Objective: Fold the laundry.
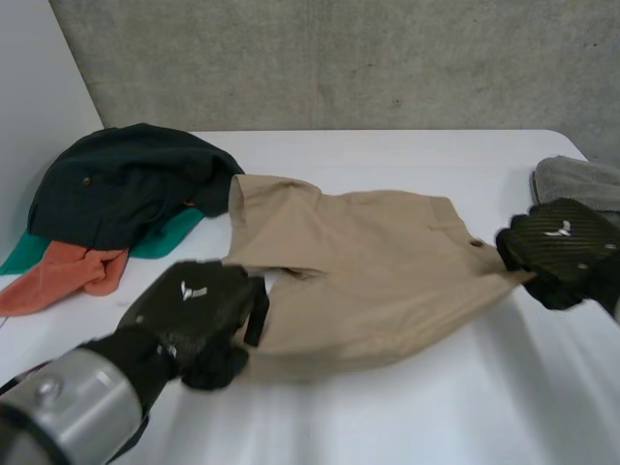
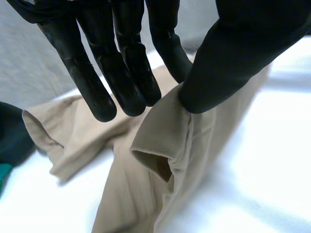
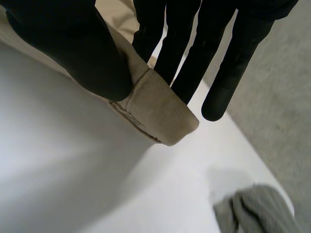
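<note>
Shorts (image 1: 368, 262) stretch between left hand (image 1: 194, 312) pinching a hem and right hand (image 1: 560, 247) pinching the opposite end.

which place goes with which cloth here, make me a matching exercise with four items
Things:
1. beige shorts
2. orange cloth
3. grey cloth
4. dark green garment

Places:
a. at the table's right edge, just beyond the right hand
b. mid-table, pinched at one end by the left hand and at the other by the right hand
c. top of the pile on the left
d. front of the left pile, partly under other clothes

Pairs: 1-b, 2-d, 3-a, 4-c
</note>
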Robot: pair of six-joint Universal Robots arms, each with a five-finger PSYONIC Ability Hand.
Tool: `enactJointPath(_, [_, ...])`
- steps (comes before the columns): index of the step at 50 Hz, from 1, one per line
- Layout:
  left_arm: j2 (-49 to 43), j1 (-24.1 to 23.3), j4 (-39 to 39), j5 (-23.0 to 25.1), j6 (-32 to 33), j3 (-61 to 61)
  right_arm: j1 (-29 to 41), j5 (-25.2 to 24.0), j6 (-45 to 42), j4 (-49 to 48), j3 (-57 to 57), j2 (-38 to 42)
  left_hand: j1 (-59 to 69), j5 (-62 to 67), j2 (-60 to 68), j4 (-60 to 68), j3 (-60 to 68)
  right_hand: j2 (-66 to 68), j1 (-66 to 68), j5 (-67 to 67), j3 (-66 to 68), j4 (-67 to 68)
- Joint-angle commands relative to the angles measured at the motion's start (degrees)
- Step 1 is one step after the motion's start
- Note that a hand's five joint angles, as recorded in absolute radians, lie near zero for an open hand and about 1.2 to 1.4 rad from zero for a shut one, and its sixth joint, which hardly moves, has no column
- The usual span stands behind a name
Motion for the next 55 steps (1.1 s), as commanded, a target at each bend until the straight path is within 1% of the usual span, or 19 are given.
enactJointPath(1, [2.1,-2.5,-10.1,2.5,6.1,-0.9,-9.4,-0.6,-19.8,24.2,-1.2,-5.2,13.6,13.1,11.5,11.4,11.7,12.9,17.4,12.2,12.1,11.4])
enactJointPath(4, [1.0,-2.5,-9.3,2.6,7.6,-1.7,-10.0,-1.2,-21.9,26.9,-0.7,-5.0,13.6,13.1,11.5,11.4,11.7,12.9,17.4,12.2,12.1,11.4])
enactJointPath(9, [-3.8,-2.1,-1.4,2.3,10.2,-2.1,-8.8,-2.1,-16.1,21.4,-0.7,-0.3,13.6,13.1,11.5,11.4,11.7,12.9,17.4,12.2,12.1,11.4])
enactJointPath(14, [-11.6,1.8,13.3,2.4,12.9,-0.1,-2.4,-0.6,-9.9,11.6,-2.1,8.0,13.6,13.1,11.5,11.4,11.7,12.9,17.4,12.2,12.1,11.4])
enactJointPath(17, [-17.7,3.3,21.3,2.2,14.8,3.4,2.8,3.4,-5.9,6.5,-5.5,13.7,13.6,13.1,11.5,11.4,11.7,12.9,17.4,12.2,12.1,11.4])
enactJointPath(18, [-19.3,3.5,23.0,2.1,15.3,4.6,3.9,4.8,-4.6,5.4,-6.4,15.2,13.6,13.1,11.5,11.4,11.7,12.9,17.4,12.2,12.1,11.4])
enactJointPath(19, [-21.0,3.6,24.4,2.1,15.9,5.9,5.9,7.9,-2.4,3.2,-8.5,18.0,13.6,13.1,11.5,11.4,11.7,12.9,17.4,12.2,12.1,11.4])
enactJointPath(21, [-25.8,3.8,27.6,2.2,17.3,10.3,7.7,10.7,-0.5,1.1,-10.9,20.1,13.6,13.1,11.5,11.4,11.7,12.9,17.4,12.2,12.1,11.4])
enactJointPath(23, [-29.2,4.2,28.8,2.1,18.0,13.9,9.7,14.4,1.8,-2.2,-14.3,22.7,13.6,13.1,11.5,11.4,11.7,12.9,17.4,12.2,12.1,11.4])
enactJointPath(26, [-34.5,5.4,29.3,2.3,18.6,20.5,11.6,17.2,3.8,-6.5,-17.6,25.0,13.6,13.1,11.5,11.4,11.7,12.9,17.4,12.2,12.1,11.4])
enactJointPath(33, [-48.1,7.3,29.9,2.7,18.8,36.8,13.2,20.8,5.2,-16.5,-22.8,31.9,13.6,13.1,11.5,11.4,11.7,12.9,17.4,12.2,12.1,11.4])
enactJointPath(37, [-54.6,7.5,32.4,2.8,20.3,45.4,14.3,24.9,4.9,-23.4,-26.4,36.8,13.6,13.1,11.5,11.4,11.7,12.9,17.4,12.2,12.1,11.4])
enactJointPath(44, [-63.0,8.9,43.6,3.7,25.0,54.9,16.9,28.1,4.7,-30.2,-33.9,45.9,13.6,13.1,11.5,11.4,11.7,12.9,17.4,12.2,12.1,11.4])
enactJointPath(50, [-67.9,8.7,45.6,5.6,24.9,61.7,17.4,29.7,4.3,-33.7,-38.8,50.9,13.6,13.1,11.5,11.4,11.7,12.9,17.4,12.2,12.1,11.4])
enactJointPath(51, [-68.1,8.6,45.6,5.8,24.8,61.7,17.4,30.1,4.3,-34.2,-39.5,51.6,13.0,12.4,10.9,10.8,11.0,0.3,4.8,-0.4,-0.5,-1.2])
enactJointPath(52, [-68.1,8.4,45.6,5.9,24.7,61.5,17.5,31.0,4.3,-34.8,-40.5,52.7,-11.0,-11.6,-13.1,-13.2,-13.0,-57.1,-52.6,-57.8,-57.9,-58.6])
enactJointPath(53, [-68.1,8.3,45.6,6.2,24.6,61.0,17.6,31.6,4.4,-35.1,-40.7,52.9,-39.2,-39.8,-41.3,-41.4,-41.2,-57.1,-52.6,-57.8,-57.9,-58.6])
enactJointPath(54, [-68.0,8.0,46.0,6.9,24.1,59.8,17.6,31.8,4.7,-35.1,-40.8,53.0,-52.0,-52.6,-54.1,-54.2,-53.9,-57.1,-52.6,-57.8,-57.9,-58.6])
enactJointPath(55, [-67.9,7.6,46.3,7.2,23.9,58.8,17.6,32.1,5.0,-35.1,-40.8,52.8,-47.8,-48.4,-49.9,-50.0,-49.7,-57.1,-52.6,-57.8,-57.9,-58.6])
